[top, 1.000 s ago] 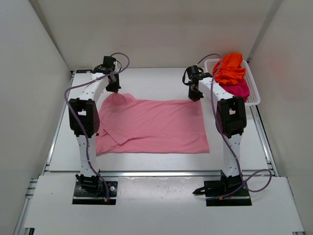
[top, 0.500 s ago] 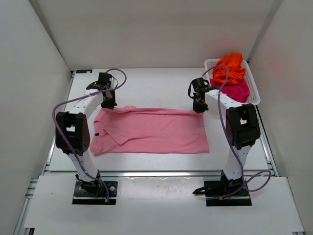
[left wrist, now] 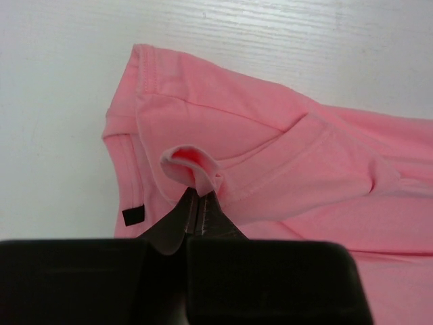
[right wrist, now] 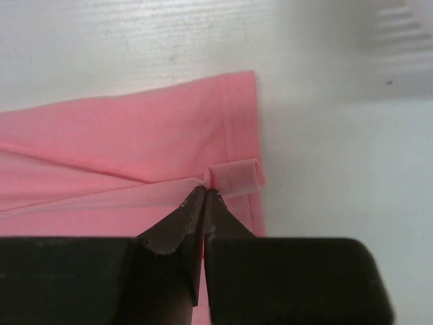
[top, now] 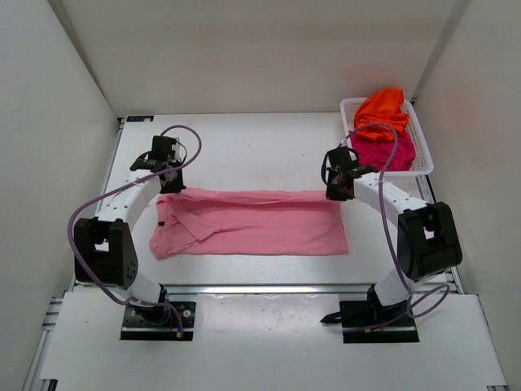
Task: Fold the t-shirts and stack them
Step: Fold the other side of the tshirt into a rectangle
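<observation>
Pink shirt [top: 252,221] is lying flat across the middle of the table [top: 252,147], stretched left to right as a long band between the two arms. Its far edge looks doubled over toward the near side, and you can see that fold line in both wrist views. There's a sleeve flap sticking out near the left end.

Left gripper [left wrist: 199,196] is clamped tight on a little loop of pink fabric at the far left end, right around the collar area, with no gap between the jaws at all. A small black tag [left wrist: 133,215] sits on the cloth just to the left of it.

Right gripper [right wrist: 205,193] is doing the same on the other end. Its jaws are pinched together on a small curl of the hem at the shirt's far right corner, with bare table just beyond it.

The other two are over in the white basket [top: 423,155] at the far right corner. The orange shirt [top: 381,110] is heaped at the back and the magenta shirt [top: 383,151] is bunched in front of it, touching it. Both are well apart from the pink one.
</observation>
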You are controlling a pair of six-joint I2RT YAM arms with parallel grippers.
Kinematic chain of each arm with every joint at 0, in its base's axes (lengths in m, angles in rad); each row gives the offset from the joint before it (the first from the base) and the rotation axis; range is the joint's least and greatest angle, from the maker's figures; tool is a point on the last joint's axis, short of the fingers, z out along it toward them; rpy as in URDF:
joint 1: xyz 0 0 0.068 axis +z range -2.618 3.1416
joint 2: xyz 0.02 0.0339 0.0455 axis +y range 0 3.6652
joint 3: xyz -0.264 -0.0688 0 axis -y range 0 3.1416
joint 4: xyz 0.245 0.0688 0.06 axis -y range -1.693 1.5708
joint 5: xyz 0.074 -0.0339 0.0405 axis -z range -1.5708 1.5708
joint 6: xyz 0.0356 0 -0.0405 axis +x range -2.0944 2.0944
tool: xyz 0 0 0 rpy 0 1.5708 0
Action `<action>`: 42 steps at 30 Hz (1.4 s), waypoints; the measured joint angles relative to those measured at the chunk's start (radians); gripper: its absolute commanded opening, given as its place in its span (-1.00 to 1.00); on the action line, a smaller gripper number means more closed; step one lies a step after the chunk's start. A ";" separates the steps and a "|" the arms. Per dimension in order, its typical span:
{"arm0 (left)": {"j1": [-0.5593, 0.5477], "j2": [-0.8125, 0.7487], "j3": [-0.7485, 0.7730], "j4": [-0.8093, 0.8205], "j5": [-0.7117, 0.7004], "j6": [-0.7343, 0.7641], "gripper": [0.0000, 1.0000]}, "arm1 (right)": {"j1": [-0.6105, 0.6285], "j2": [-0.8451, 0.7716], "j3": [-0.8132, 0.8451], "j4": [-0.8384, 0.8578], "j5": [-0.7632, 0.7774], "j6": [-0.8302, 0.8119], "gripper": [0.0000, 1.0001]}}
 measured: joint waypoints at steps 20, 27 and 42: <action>-0.008 -0.130 -0.153 -0.018 -0.019 -0.038 -1.00 | 0.027 -0.092 -0.154 0.035 -0.029 0.030 -1.00; 0.001 -0.179 -0.206 -0.030 -0.022 -0.042 -1.00 | 0.027 -0.117 -0.189 0.035 -0.041 0.035 -1.00; 0.027 -0.263 -0.273 -0.056 0.008 -0.046 0.29 | 0.045 -0.173 -0.236 0.023 -0.074 0.039 -0.17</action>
